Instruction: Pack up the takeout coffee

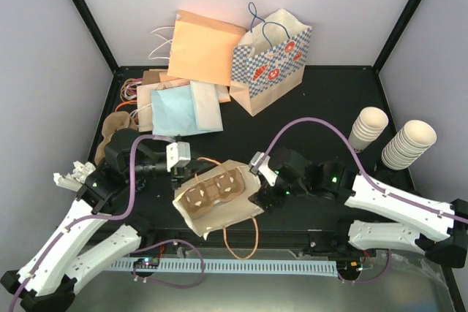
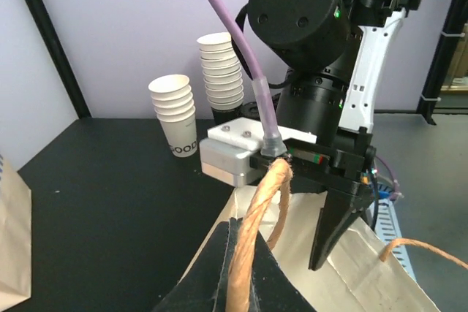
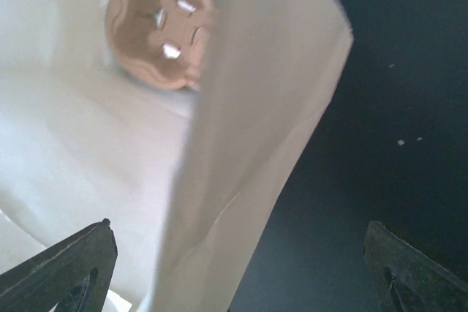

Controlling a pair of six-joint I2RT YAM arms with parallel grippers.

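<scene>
Twine handle (image 2: 252, 246) fills the foreground of the left wrist view, pinched tight in the left claw (image 2: 241, 272).
- It belongs to the kraft paper bag (image 1: 219, 217), mouth up at mid bench (image 1: 329, 100).
- Right claw (image 3: 241, 268) gapes wide, straddling the bag's right wall, 1 finger inside and 1 outside; nothing gripped.
- Cardboard cup carrier (image 1: 212, 189) sits inside the bag with 2 wells, both looking empty.
- Takeout coffee: no lidded cup found in any of the 3 views; position unknown.
- 2 stacks of lidless paper cups (image 1: 368, 128) stand close together at the right. They are not the target.

Risks, as I judge them:
- Bag hangs from 1 handle only. A hard pull by the left claw could tear the twine loose or tip the bag and slide the carrier askew.
- If the right claw shuts on the wall, it may crease the paper and narrow the mouth, which would block a cup's entry.
- While the right claw has no hold of the wall, the mouth may sag shut.
- Second handle (image 1: 241, 242) lies loose at the front and could snag an arm.
- A lidless cup might be mistaken for the coffee.
</scene>
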